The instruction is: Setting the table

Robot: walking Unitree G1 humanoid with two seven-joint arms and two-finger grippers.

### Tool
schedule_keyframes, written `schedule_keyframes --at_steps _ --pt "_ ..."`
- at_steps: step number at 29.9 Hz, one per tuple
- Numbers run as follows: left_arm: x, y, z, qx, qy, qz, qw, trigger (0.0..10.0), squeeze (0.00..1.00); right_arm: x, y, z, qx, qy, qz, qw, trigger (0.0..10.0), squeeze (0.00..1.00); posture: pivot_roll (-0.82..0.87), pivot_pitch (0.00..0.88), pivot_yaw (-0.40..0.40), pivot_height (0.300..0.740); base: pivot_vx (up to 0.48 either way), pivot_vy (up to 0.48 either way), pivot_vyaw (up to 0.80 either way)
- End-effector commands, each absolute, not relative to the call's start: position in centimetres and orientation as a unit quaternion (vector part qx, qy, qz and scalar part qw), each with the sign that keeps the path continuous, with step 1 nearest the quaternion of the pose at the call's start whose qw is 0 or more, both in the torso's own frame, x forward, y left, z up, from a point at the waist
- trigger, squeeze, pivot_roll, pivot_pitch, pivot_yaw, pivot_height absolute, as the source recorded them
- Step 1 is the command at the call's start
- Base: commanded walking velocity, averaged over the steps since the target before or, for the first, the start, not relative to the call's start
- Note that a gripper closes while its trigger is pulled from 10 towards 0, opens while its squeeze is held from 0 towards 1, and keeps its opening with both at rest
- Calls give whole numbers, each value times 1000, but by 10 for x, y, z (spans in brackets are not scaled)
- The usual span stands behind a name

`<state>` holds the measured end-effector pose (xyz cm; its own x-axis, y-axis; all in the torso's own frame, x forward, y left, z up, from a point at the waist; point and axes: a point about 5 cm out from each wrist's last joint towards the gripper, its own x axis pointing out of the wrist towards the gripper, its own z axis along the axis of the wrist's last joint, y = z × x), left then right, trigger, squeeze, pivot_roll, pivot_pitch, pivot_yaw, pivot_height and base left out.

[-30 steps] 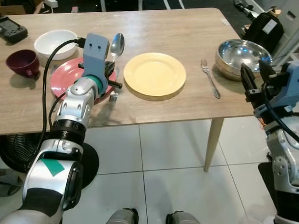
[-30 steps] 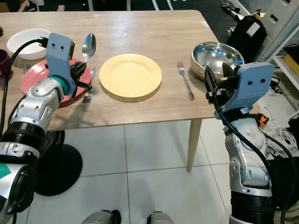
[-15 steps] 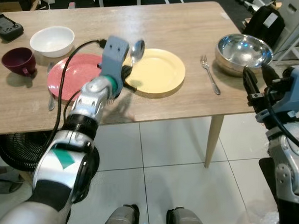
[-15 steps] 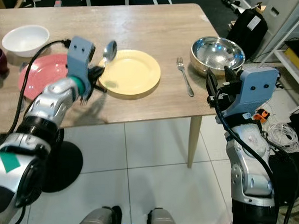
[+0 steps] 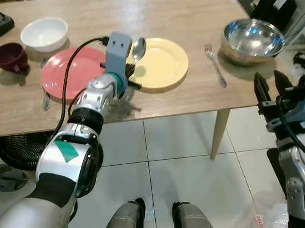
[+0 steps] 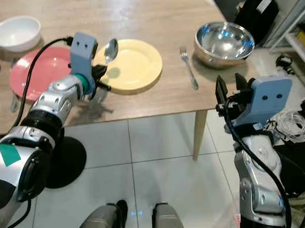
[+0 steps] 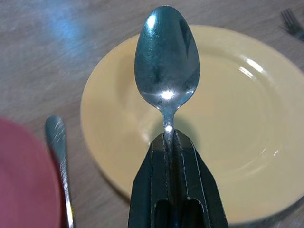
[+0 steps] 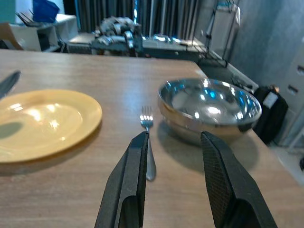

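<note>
Left gripper (image 7: 169,137) fingers clamped on spoon (image 7: 166,59) handle, bowl raised above yellow plate (image 5: 161,63) left edge; right gripper (image 8: 173,137) fingers spread, holding nothing.

On the table there's two plates, yellow (image 5: 158,63) and pink (image 5: 68,79), two bowls, white (image 5: 44,34) and steel (image 5: 252,40), one mug (image 5: 9,57), a fork (image 5: 214,65) and one spoon (image 5: 137,49) right in the left gripper (image 5: 129,74).

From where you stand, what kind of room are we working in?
Probably a lab or workshop set up as a dining corner, not a lived-in home: a wooden table laid with plates and cutlery stands on white floor tiles, while the right wrist view shows equipment racks and cables behind it.
</note>
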<state>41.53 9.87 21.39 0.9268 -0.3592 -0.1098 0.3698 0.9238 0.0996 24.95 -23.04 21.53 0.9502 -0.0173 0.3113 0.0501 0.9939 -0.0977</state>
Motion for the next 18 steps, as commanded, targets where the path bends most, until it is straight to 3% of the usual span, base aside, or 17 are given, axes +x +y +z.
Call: schedule_keyframes --at_steps 1,4,5,8,9,13,16,17,18 --pt "417 96 218 50 37 -180 982 10000 0 243 -232 215 -46 -154 -28 987 10000 0 -101 182 105 740 0 0 0" --pt "419 97 222 43 31 -164 985 10000 0 240 -233 215 -47 -152 -33 987 10000 0 -110 189 106 740 0 0 0" --pt "419 96 224 39 31 -157 986 10000 263 238 -234 215 -47 -151 -35 987 10000 0 -114 191 106 740 0 0 0" --pt "420 96 225 36 31 -154 987 10000 263 237 -234 215 -47 -150 -36 987 10000 0 -115 191 105 740 0 0 0" --pt "420 95 226 32 30 -155 987 10000 1000 237 -234 215 -47 -148 -37 987 10000 0 -117 190 104 740 0 0 0" --pt "420 93 235 18 0 -164 986 10000 1000 236 -234 215 -47 -148 -39 987 10000 0 -116 183 102 740 0 0 0" --pt "419 91 255 9 -83 -171 982 10000 1000 238 -234 216 -45 -150 -39 987 10000 0 -102 171 98 740 0 0 0" --pt "418 93 264 9 -121 -159 980 10000 953 239 -234 217 -43 -151 -38 987 10000 0 -100 169 98 740 0 0 0" --pt "417 97 270 17 -146 -144 979 10000 0 240 -233 216 -42 -152 -36 987 10000 0 -93 161 97 740 0 0 0"
